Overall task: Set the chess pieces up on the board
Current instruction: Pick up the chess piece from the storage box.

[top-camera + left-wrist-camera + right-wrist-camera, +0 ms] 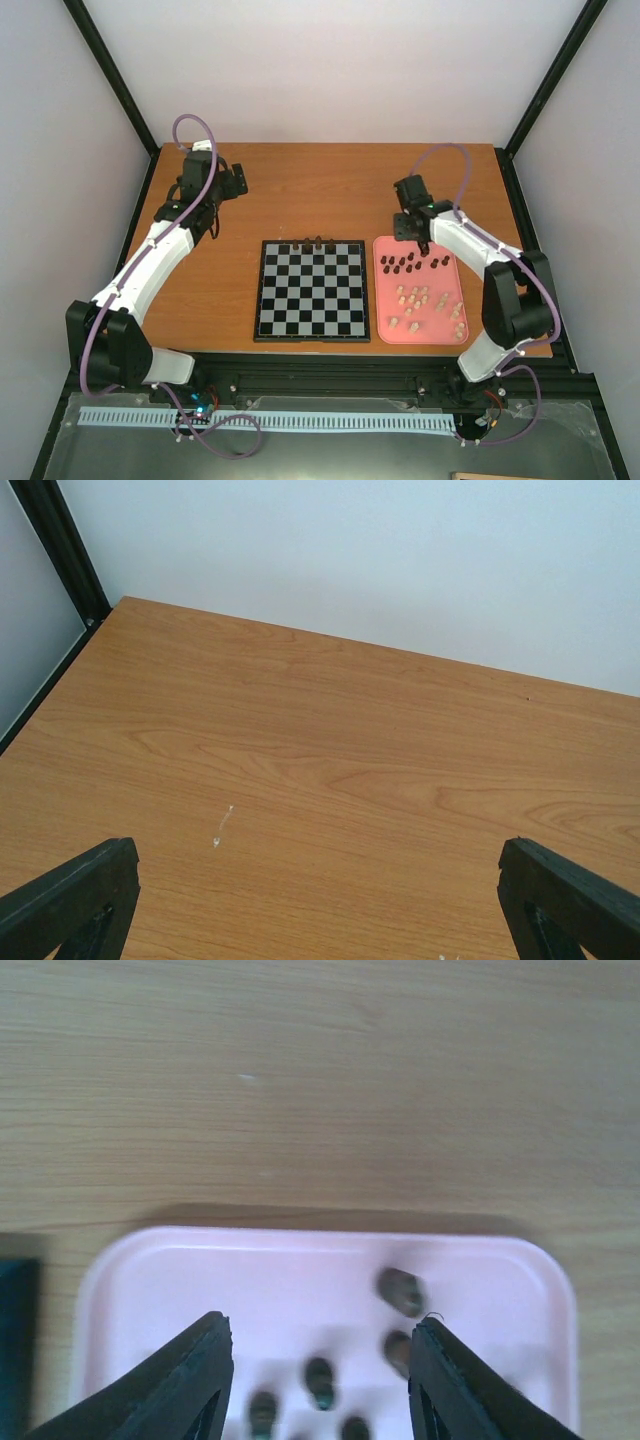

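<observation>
Hanging over the far left of the worktop, my left pincer stands wide. Its two black, wedge-shaped fingers sit at the edges of the wrist view with only wood between them. The worktop is a smooth, orange-brown wood-grain sheet with long flowing grain lines and one small white scuff. Pale matt walls rise behind it.

In the middle lies the board, flat and square, checkered in black and silver-grey inside a thin black border. A few dark chess pieces stand in a short row on its far edge, near the middle.

Just beside the board on the right sits a pink tray, a smooth rounded rectangle with a low raised rim. It holds two groups: dark brown pieces clustered in its far half, and pale beige pieces scattered in its near half. They are too small for me to tell which figure is which.

My right pincer hangs above the far end of the tray, pointing down at the dark cluster. Its jaws stand partly apart and grip nothing. Between the black tapered fingertips I see pink tray floor and several blurred, rounded dark tops. One of these lies close by the right-hand finger; I cannot tell whether it touches.
</observation>
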You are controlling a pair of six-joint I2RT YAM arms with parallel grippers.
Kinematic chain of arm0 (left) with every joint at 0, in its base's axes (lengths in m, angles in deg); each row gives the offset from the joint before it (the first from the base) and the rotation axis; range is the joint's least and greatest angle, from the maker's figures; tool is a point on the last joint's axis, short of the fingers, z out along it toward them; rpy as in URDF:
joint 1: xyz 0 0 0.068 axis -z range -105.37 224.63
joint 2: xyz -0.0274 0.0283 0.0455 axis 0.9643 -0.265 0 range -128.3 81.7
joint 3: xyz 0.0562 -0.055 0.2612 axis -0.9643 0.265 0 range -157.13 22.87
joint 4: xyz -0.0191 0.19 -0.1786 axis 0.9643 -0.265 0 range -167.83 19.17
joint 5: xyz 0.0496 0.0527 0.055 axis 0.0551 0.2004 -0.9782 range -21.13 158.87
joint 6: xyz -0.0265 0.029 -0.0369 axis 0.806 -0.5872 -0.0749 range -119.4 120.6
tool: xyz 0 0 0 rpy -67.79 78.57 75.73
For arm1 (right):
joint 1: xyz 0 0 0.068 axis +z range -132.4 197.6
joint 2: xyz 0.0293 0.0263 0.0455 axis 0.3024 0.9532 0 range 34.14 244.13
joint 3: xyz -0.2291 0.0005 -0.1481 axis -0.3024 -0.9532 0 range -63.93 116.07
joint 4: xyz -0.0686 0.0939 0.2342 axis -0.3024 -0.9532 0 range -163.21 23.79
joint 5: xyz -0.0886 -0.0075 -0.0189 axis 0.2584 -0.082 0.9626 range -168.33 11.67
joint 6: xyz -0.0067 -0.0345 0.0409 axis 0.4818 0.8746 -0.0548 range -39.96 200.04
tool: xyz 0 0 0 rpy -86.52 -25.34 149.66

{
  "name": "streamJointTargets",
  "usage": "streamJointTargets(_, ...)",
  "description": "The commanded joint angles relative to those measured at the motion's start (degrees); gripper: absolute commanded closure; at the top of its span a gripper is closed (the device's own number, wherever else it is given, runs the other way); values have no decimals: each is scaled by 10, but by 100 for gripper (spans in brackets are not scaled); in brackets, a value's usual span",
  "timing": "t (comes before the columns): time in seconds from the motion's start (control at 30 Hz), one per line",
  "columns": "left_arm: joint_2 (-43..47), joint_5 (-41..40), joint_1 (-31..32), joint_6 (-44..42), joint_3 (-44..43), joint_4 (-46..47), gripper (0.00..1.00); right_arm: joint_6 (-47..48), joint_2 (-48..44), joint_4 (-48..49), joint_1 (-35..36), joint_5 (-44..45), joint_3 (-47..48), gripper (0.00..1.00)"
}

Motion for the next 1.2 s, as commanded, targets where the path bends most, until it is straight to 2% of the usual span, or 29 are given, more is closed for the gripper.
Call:
streamJointTargets(0.0, -11, 8, 2, -3, -7, 10, 0, -6, -21, 24, -42, 1, -40, 52)
streamJointTargets(0.37, -13, 6, 2, -3, -8, 9, 0, 5, 27, 50, -82, -40, -44, 56)
streamJointTargets(0.47, -16, 6, 1, -2, -9, 9, 0, 5, 35, 51, -95, -41, -47, 62)
streamJointTargets(0.93, -16, 7, 2, -2, -8, 10, 0, 5, 62, 60, -110, -55, -47, 63)
streamJointTargets(1.17, -15, 8, 2, -2, -8, 10, 0, 4, 70, 60, -112, -50, -45, 71)
